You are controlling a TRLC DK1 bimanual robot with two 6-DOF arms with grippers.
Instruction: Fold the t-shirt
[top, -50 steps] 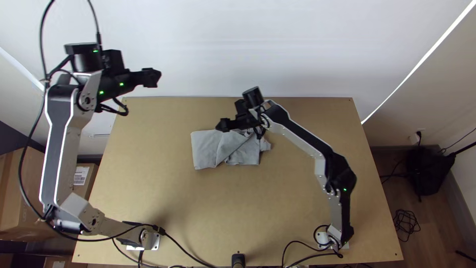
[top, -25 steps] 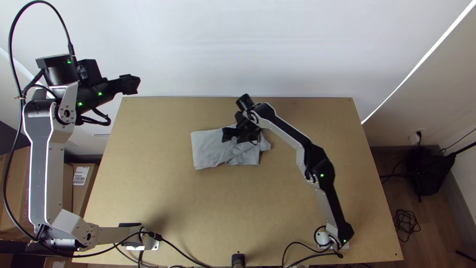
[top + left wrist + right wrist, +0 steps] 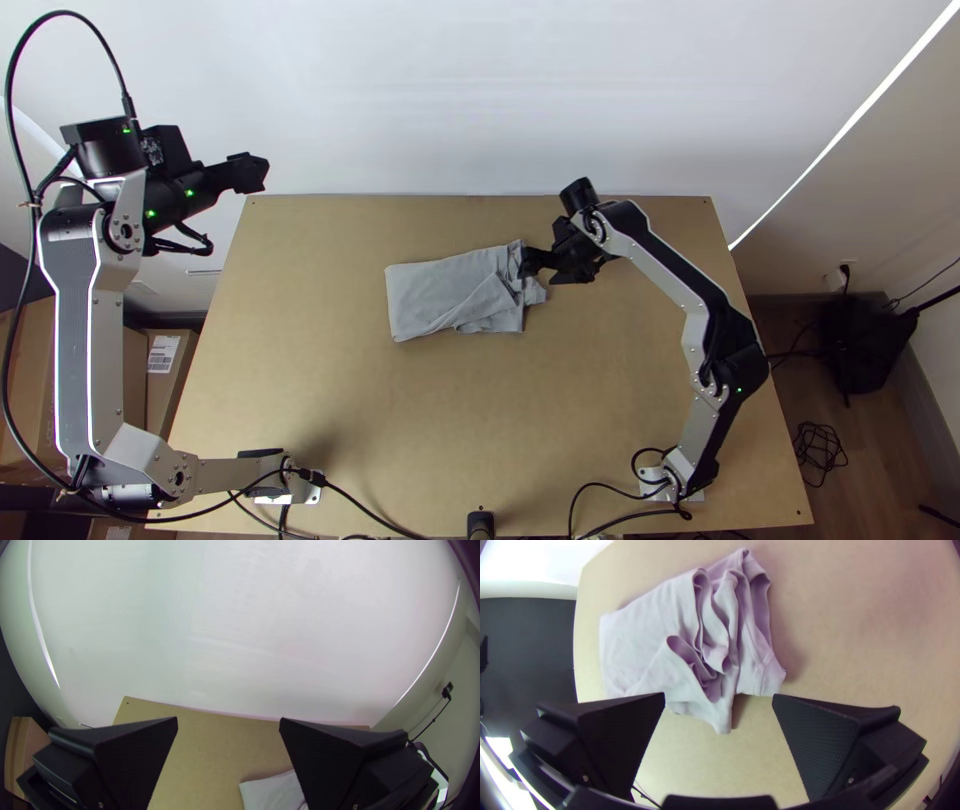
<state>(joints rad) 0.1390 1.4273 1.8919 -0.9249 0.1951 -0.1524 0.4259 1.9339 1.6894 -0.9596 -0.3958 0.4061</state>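
In the top view, the grey t-shirt (image 3: 435, 290) lies on the worktop (image 3: 400, 430) toward its far edge, folded flat at the left end and bunched at the right, where the right hand (image 3: 526, 262) is over it, while the left hand (image 3: 262, 172) is well apart by the far left corner, and a white label (image 3: 163, 354) with small print sits on a cardboard box (image 3: 158, 410). In the left wrist view, the left hand (image 3: 228, 725) has its fingers wide apart, a corner of the t-shirt beyond them. In the right wrist view, the right hand (image 3: 719, 700) has its fingers wide apart too, loose folds of the t-shirt beyond the tips.
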